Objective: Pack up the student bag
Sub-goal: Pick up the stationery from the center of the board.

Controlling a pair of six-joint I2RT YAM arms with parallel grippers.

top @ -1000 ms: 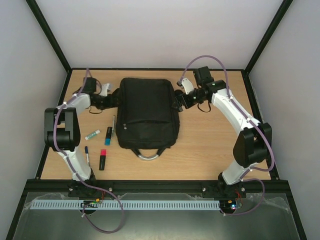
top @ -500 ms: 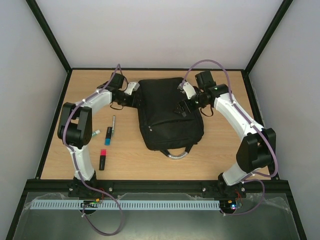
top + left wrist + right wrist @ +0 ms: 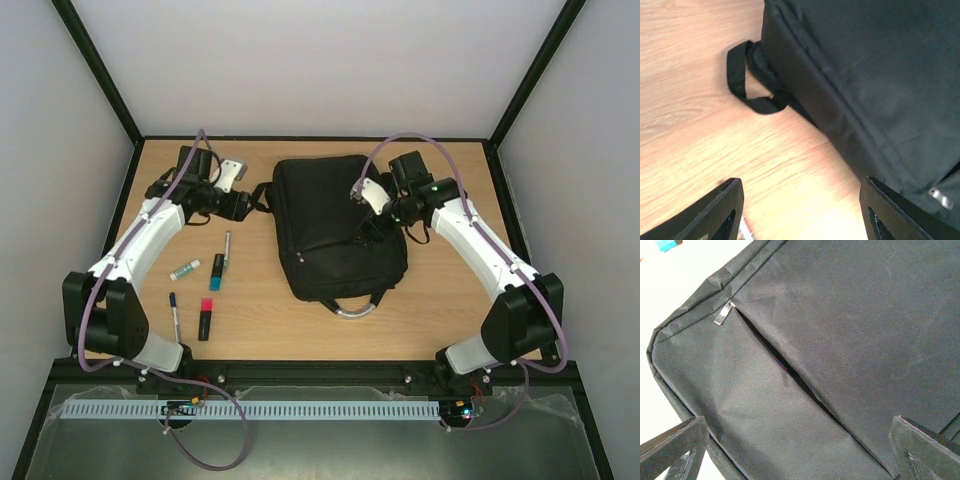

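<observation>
Student bag (image 3: 335,225) lies flat mid-surface (image 3: 440,300), nearer the far edge, handle loop (image 3: 350,308) pointing to the near edge; left gripper (image 3: 801,200) spread, empty, by a strap (image 3: 747,85); right gripper (image 3: 800,440) spread, empty, over the zip pocket (image 3: 790,372).

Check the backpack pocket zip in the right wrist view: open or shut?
Open: on the backpack, the pocket zip gapes, silver pull parked at one end.

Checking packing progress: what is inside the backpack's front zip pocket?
Through the narrow zip opening of the black backpack only dark lining shows. The fabric covers the rest, so contents cannot be seen.
</observation>
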